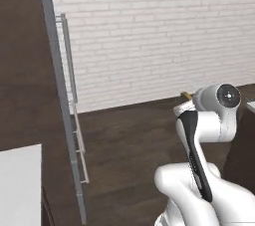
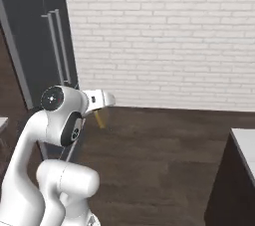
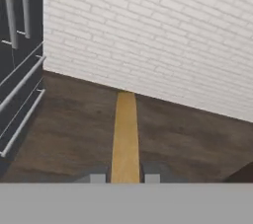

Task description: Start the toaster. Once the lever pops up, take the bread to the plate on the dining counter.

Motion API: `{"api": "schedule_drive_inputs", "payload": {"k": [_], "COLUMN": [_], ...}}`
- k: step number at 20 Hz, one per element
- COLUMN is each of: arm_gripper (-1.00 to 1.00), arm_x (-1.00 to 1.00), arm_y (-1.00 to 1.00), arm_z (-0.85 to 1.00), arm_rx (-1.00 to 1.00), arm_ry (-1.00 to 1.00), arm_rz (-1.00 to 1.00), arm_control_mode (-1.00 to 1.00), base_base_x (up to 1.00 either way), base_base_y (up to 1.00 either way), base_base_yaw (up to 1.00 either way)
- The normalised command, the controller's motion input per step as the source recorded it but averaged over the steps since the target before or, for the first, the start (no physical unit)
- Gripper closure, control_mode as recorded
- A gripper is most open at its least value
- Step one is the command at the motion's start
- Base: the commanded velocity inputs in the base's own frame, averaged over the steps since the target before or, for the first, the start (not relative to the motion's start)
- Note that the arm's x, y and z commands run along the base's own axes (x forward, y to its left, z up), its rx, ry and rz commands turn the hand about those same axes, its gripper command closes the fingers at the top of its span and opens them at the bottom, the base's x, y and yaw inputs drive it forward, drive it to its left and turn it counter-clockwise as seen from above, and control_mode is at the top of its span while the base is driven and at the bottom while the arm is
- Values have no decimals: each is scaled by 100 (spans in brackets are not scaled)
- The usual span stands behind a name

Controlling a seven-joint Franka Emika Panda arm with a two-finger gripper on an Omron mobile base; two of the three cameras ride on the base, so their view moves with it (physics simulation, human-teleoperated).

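One flat tan-brown slice of toast (image 3: pixel 125 134) shows edge-on, standing between the two dark finger tips (image 3: pixel 98 177) of the one claw (image 3: pixel 125 177). One white painted brick wall (image 2: pixel 164 36) and one dark wood plank floor (image 2: pixel 159 160) fill the room. One tall dark cabinet front (image 2: pixel 37 31) carries two long vertical grey bar handles (image 2: pixel 55 46). One white-topped bench corner (image 1: pixel 20 185) sits at one side, and a second white-topped bench corner (image 2: pixel 245 145) at the other.

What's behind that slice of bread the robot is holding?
Behind the bread, held edge-on in the gripper, lie dark wood floor and a white brick wall. The strip of floor directly behind the slice is bare.
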Motion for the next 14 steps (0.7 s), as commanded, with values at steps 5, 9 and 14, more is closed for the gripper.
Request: {"api": "schedule_drive_inputs", "payload": {"k": [5, 9, 14], "arm_gripper": [100, 100, 100], "arm_x": [0, 0, 0], "arm_y": [0, 0, 0], "arm_z": [0, 0, 0], "arm_rx": [0, 0, 0], "arm_ry": [0, 0, 0], "arm_rz": [0, 0, 0], "arm_control_mode": [100, 100, 100], "base_base_x": [23, 53, 84], "base_base_y": [-1, 4, 27], "base_base_yaw": [-87, -72, -57]}}
